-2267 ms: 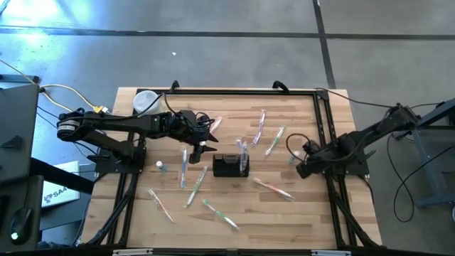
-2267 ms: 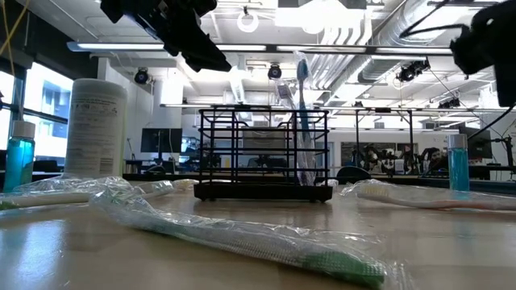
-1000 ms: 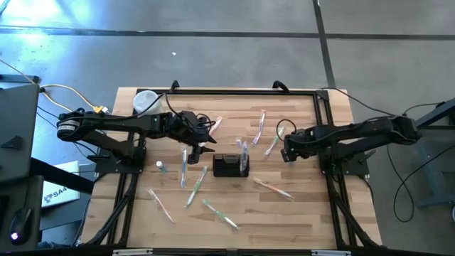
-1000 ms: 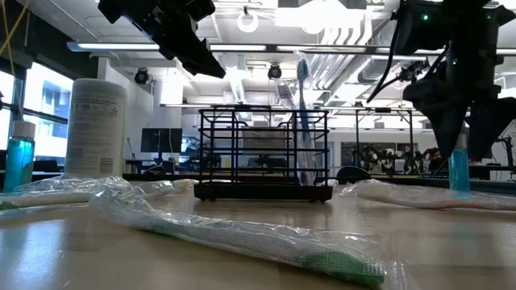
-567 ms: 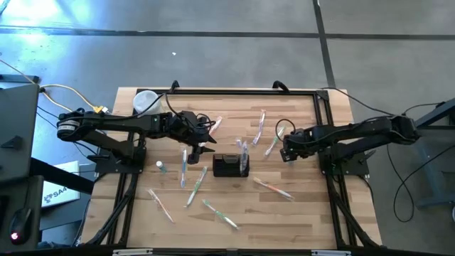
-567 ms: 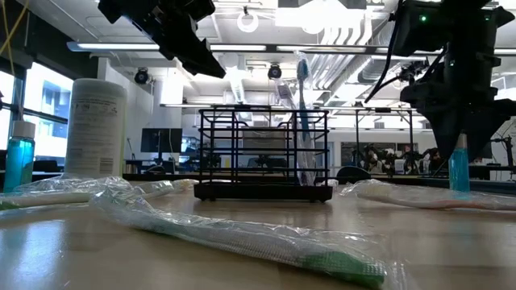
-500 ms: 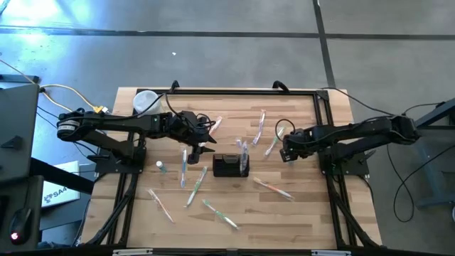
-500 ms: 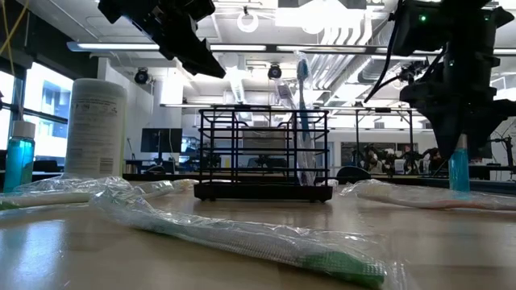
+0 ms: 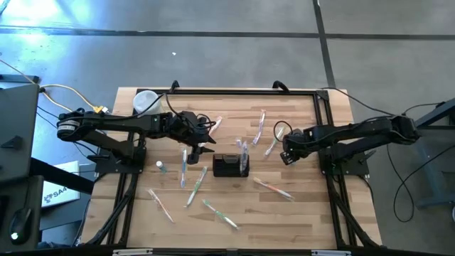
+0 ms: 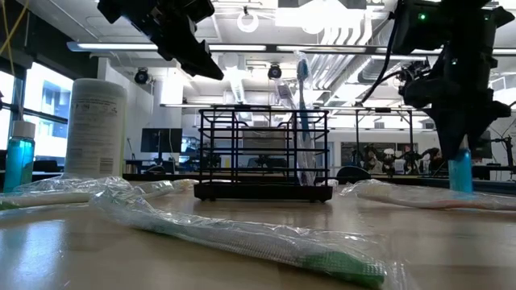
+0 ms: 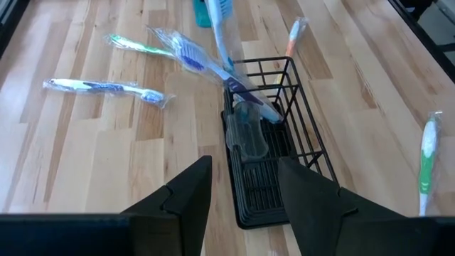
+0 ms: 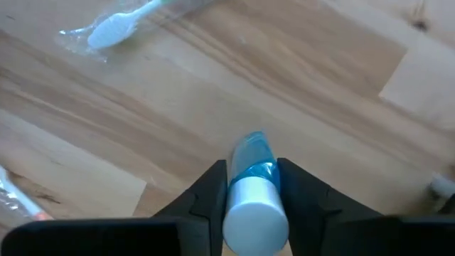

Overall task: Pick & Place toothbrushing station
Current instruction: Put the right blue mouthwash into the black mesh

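Note:
The toothbrushing station, a black wire caddy [image 9: 231, 166] [image 10: 264, 153] [image 11: 269, 153], stands mid-table with toothbrushes [image 11: 238, 89] upright in its right end. My left gripper [image 9: 203, 140] [image 11: 242, 203] hovers open above and to the left of it, holding nothing. To the caddy's right, a small blue bottle [image 10: 460, 171] [image 12: 252, 153] with a white cap stands on its base on the table. My right gripper [image 9: 288, 155] [image 10: 459, 138] [image 12: 254, 190] is over it, pointing down and shut on it. My right gripper pinches the blue bottle's top end, at its white cap [image 12: 256, 210], between its two fingers [image 12: 212, 186]. The fingers come from above, pointing down, one on each side. The bottle stands upright with its base on the table.
Several wrapped toothbrushes [image 9: 193, 186] [image 10: 242, 238] lie scattered on the wooden table. A white lidded canister [image 9: 146, 102] [image 10: 95, 127] stands at the far left, and a second small blue bottle [image 9: 162, 166] [image 10: 18, 157] at the left. Black rails [image 9: 323, 128] frame the table.
My right gripper has moved across and down to the blue bottle, rolled a little about its downward axis, and shut its fingers from a wide gap onto the bottle's top. The bottle has not moved from its place on the table.

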### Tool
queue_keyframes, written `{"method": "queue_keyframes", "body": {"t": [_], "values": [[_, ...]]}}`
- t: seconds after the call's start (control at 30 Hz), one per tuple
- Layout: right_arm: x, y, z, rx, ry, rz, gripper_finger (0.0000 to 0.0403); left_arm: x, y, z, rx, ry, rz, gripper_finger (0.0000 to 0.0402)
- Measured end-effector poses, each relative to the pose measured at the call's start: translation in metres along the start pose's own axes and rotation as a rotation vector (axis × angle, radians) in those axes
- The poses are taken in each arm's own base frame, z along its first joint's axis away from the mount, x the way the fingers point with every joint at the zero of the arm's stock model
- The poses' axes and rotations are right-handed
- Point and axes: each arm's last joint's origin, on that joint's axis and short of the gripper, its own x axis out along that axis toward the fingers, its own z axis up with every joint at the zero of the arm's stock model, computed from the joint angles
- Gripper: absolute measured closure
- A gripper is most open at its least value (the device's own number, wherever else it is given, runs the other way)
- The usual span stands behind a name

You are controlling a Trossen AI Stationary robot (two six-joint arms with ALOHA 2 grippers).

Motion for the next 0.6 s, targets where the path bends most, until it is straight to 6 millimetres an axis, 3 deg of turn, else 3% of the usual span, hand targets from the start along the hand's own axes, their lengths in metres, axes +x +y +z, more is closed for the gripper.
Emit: {"method": "queue_keyframes", "body": {"t": [0.2, 0.43, 0.6], "values": [[-0.019, 0.015, 0.001, -0.07, -0.043, 0.062, 0.0309, -0.001, 0.0, 0.001, -0.036, -0.011, -0.009, 0.0238], [-0.067, 0.046, -0.004, -0.187, -0.121, 0.226, 0.0309, -0.001, -0.001, 0.003, -0.058, -0.027, -0.018, 0.0238], [-0.098, 0.072, -0.018, -0.278, -0.168, 0.327, 0.0309, 0.0, -0.009, 0.002, -0.086, -0.004, -0.051, 0.0238]]}}
